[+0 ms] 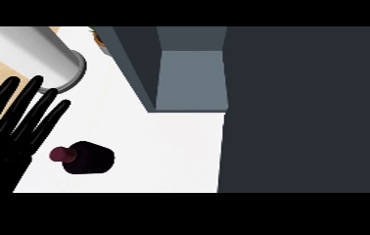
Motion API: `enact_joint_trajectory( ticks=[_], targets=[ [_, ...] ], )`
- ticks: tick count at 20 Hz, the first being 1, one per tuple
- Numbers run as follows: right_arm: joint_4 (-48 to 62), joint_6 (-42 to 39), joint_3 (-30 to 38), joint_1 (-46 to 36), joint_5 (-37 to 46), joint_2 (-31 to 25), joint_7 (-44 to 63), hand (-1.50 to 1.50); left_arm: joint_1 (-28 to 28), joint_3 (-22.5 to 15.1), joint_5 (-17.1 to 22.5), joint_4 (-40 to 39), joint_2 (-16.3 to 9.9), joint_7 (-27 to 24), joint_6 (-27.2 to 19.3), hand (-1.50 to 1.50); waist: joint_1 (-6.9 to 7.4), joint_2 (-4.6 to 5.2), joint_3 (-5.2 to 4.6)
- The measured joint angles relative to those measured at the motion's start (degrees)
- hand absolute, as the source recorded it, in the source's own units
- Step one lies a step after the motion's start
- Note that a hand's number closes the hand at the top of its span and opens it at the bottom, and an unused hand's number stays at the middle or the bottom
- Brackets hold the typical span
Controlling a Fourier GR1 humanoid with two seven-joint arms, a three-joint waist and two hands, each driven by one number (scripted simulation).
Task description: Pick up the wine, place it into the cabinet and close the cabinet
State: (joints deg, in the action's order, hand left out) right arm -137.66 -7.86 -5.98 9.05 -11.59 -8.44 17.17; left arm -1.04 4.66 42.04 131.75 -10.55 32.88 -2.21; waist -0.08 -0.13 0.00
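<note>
Black fingers [33, 112] of the left hand [20, 131] stand straight and spread at the view's left edge, holding nothing and touching nothing that can be seen; the palm is mostly cut off by the edge. The fingertips point up and to the right, toward a large white cylinder [36, 53] with a grey rim that lies tilted in the upper left corner, and whether they touch it cannot be told. The wine bottle [86, 157], dark with a maroon cap [63, 153], stands on the white counter [166, 151] just right of the left hand, apart from its fingers, with the cap end nearest the hand. No label or writing can be read on the bottle or on anything else. Well right of the bottle and further up, the cabinet [188, 77] shows an open grey compartment with dark walls, its floor a lighter grey-blue. A broad dark panel [296, 111], which may be the cabinet's door, fills the whole right side of the view, reaching down past the bottle's level. Bare counter lies between the bottle and the cabinet opening. A small part of something orange and green [98, 37] shows at the top, just left of the cabinet's wall, too little to name. A strip of pale wood [13, 72] shows beside the cylinder. The right hand does not appear.
</note>
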Motion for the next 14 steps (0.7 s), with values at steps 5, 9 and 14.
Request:
enact_joint_trajectory(
  ticks=[5,9,14],
  targets=[
    [-0.44,0.66,0.67,-2.46,0.31,-0.13,3.68,-1.5,3.37,2.2,1.11,0.31,-1.05,4.06,-4.06,-1.5,0.03,0.04,0.01],
    [-0.81,1.38,-0.97,-2.67,0.96,0.78,5.02,-1.5,4.75,3.99,1.25,0.62,-2.04,6.78,-6.9,-1.5,0.07,0.01,0.0],
    [-1.16,1.68,-0.42,-3.39,1.4,0.65,6.21,-1.5,8.09,8.35,1.89,0.57,-4.67,10.28,-9.58,-1.5,0.03,0.0,0.0]
  ],
)
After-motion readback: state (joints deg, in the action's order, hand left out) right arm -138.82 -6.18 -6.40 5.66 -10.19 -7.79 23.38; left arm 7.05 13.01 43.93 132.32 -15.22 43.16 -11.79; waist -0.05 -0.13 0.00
